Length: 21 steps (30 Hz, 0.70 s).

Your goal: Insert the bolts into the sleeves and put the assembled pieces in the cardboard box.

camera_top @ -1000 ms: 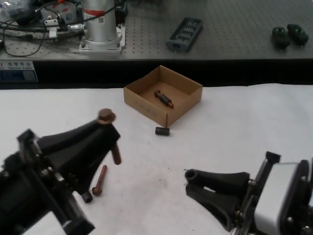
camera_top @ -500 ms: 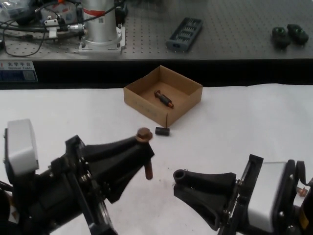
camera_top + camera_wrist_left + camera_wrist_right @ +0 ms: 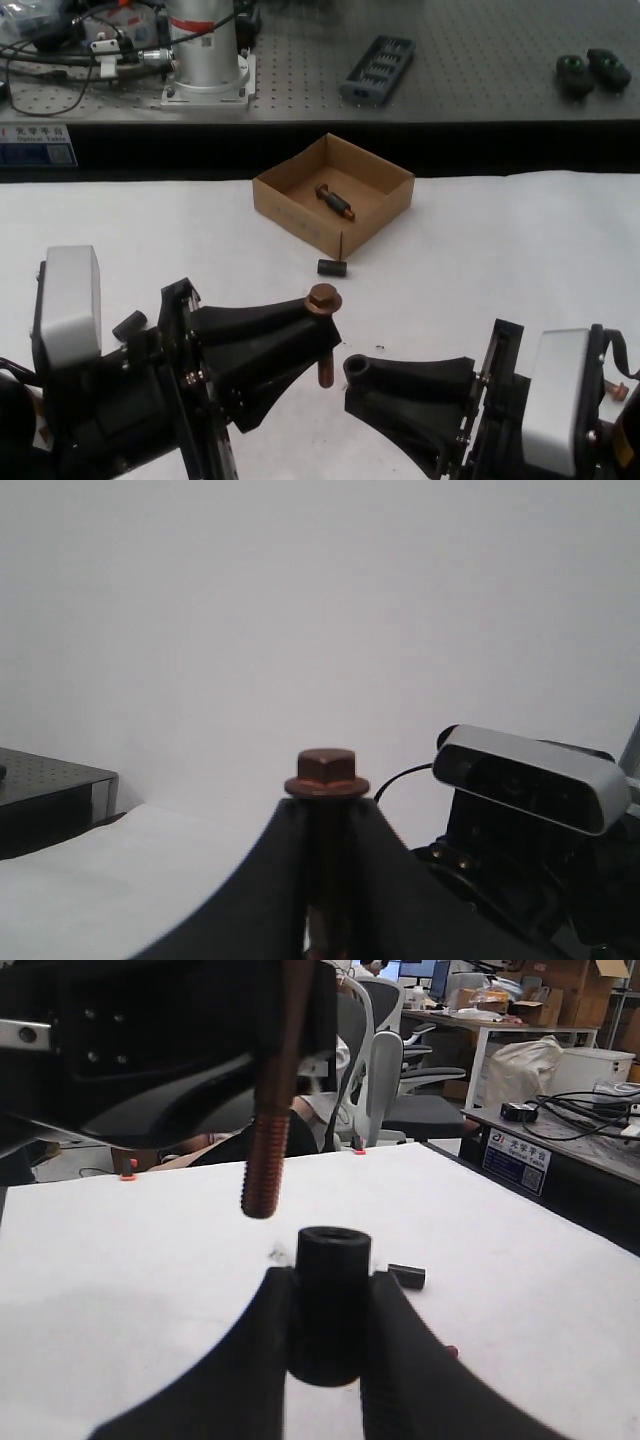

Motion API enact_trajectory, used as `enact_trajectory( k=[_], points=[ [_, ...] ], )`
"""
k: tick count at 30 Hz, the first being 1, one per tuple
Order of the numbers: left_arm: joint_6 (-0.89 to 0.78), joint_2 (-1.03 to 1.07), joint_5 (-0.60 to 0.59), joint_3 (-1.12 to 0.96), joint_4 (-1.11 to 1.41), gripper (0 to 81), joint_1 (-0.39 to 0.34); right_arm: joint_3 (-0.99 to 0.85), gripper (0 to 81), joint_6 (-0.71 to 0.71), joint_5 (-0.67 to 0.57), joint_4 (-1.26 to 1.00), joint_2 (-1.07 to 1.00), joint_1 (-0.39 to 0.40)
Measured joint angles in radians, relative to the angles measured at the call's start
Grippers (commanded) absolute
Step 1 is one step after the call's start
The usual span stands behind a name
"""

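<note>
My left gripper [image 3: 322, 345] is shut on a copper bolt [image 3: 325, 300], held upright with its hex head [image 3: 326, 772] on top. My right gripper [image 3: 362, 378] is shut on a black sleeve [image 3: 332, 1295], which stands upright with its open bore facing up. The bolt's threaded tip [image 3: 264, 1175] hangs slightly above and beside the sleeve's mouth, apart from it. The cardboard box [image 3: 290, 210] stands farther back with one assembled piece [image 3: 335, 202] lying in it. A loose black sleeve [image 3: 332, 268] lies on the white sheet just in front of the box.
The white sheet [image 3: 520, 240] covers the bench around the box. Behind it a perforated metal table carries a silver column [image 3: 205, 45], cables, a dark rack [image 3: 377, 68] and black knobs [image 3: 592, 72]. The right arm's camera [image 3: 530, 778] is well to the right of the bolt.
My left gripper has carried the bolt right and nearer, bringing it beside the sleeve. My right gripper has shifted left with the sleeve. The arms now hide the bolt that lay on the sheet.
</note>
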State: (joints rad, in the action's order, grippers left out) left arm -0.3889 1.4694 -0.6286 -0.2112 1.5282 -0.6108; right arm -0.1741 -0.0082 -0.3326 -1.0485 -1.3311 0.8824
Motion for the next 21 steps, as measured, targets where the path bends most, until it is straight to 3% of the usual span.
enact_trajectory(
  k=[21],
  points=[
    [0.0, 0.0, -0.005, 0.0, -0.018, 0.6, 0.0, 0.0, 5.8, 0.038, -0.031, -0.07, 0.0, 0.0]
  ],
)
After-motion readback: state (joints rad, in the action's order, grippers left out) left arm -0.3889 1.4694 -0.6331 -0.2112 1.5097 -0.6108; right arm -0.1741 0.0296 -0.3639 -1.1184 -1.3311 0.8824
